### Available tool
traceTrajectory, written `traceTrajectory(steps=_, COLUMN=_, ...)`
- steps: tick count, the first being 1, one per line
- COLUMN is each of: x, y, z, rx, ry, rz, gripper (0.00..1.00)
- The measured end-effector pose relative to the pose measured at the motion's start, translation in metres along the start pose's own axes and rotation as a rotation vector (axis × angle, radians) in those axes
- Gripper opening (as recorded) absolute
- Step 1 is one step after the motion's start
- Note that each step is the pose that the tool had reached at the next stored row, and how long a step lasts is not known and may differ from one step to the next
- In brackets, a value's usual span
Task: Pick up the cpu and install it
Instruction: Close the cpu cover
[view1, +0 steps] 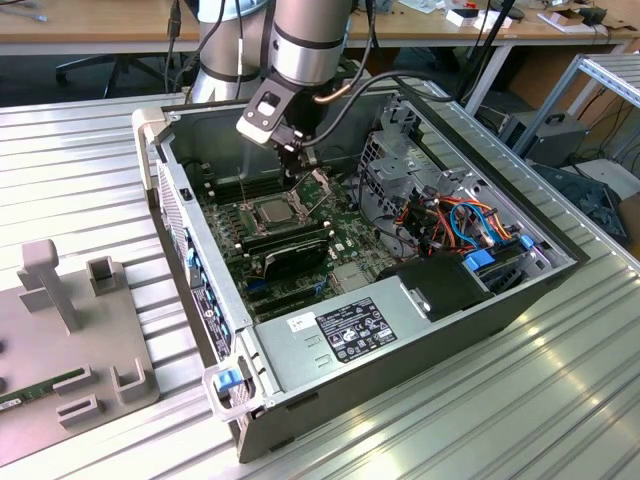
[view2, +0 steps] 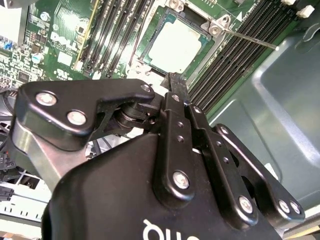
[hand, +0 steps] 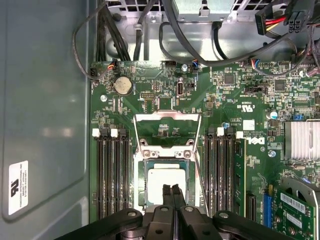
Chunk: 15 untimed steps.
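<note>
Listing from the near edge: ribbed metal table (view1: 560, 400), bearing at near left 1 grey parts fixture (view1: 45, 290) and, at centre, 1 open computer case (view1: 420, 370) with a power supply (view1: 340, 330) along its near wall.

Further in: green motherboard (hand: 250, 165). On it is the cpu (view1: 272, 210), silver face up and lying flat in its socket between 2 banks of memory slots, seen in both wrist views (hand: 167, 177) (view2: 175, 47). The socket's load frame (hand: 165, 116) is swung open just beside the chip, and the retaining lever (view2: 250, 40) is unlatched.

Above the chip: pincer (hand: 174, 189), 2 fingers pressed together with nothing between them. Whether the tips touch the chip cannot be told.

Farthest: 1 arm (view1: 305, 40) descending into the case.

Step, as judged: chip seated and let go, installation not yet secured. Any further move calls for a light, straight touch that leaves the chip square in its seat.
</note>
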<state>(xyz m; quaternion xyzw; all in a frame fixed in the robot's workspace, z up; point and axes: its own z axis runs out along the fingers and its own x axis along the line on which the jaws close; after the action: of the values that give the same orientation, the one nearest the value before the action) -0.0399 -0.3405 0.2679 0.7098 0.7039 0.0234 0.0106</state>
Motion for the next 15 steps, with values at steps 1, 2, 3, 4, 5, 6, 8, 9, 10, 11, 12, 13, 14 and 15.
traceTrajectory(steps=1, x=0.0, y=0.0027, z=0.0002, rx=0.0, ry=0.0001, rz=0.0, gripper=0.11)
traceTrajectory(steps=2, x=0.0001, y=0.0057, z=0.0003, rx=-0.0001, ry=0.0001, rz=0.0, gripper=0.11)
traceTrajectory(steps=3, x=0.0001, y=0.0074, z=0.0004, rx=-0.0001, ry=0.0001, rz=0.0, gripper=0.11)
traceTrajectory(steps=4, x=0.0001, y=0.0095, z=0.0005, rx=-0.0001, ry=0.0002, rz=0.0, gripper=0.11)
traceTrajectory(steps=5, x=0.0001, y=0.014, z=0.0007, rx=-0.0001, ry=0.0002, rz=0.0, gripper=0.11)
traceTrajectory(steps=6, x=0.0001, y=0.0164, z=0.0009, rx=-0.0001, ry=0.0002, rz=0.0, gripper=0.11)
traceTrajectory(steps=8, x=0.0002, y=0.0258, z=0.0013, rx=-0.0001, ry=0.0002, rz=0.0, gripper=0.11)
traceTrajectory(steps=9, x=0.0002, y=0.0286, z=0.0015, rx=-0.0001, ry=0.0002, rz=0.0, gripper=0.11)
traceTrajectory(steps=10, x=0.0003, y=0.031, z=0.0016, rx=-0.0001, ry=0.0002, rz=0.0, gripper=0.11)
traceTrajectory(steps=11, x=0.0003, y=0.0356, z=0.0018, rx=-0.0001, ry=0.0002, rz=0.0, gripper=0.11)
traceTrajectory(steps=12, x=0.0003, y=0.0389, z=0.0019, rx=-0.0001, ry=0.0002, rz=0.0, gripper=0.11)
traceTrajectory(steps=13, x=0.0003, y=0.0422, z=0.0021, rx=-0.0001, ry=0.0002, rz=0.0, gripper=0.11)
traceTrajectory(steps=14, x=0.0004, y=0.0491, z=0.0024, rx=0.0, ry=0.0, rz=0.0, gripper=0.11)
traceTrajectory(steps=15, x=0.0005, y=0.0534, z=0.0026, rx=0.0, ry=0.0001, rz=0.0, gripper=0.11)
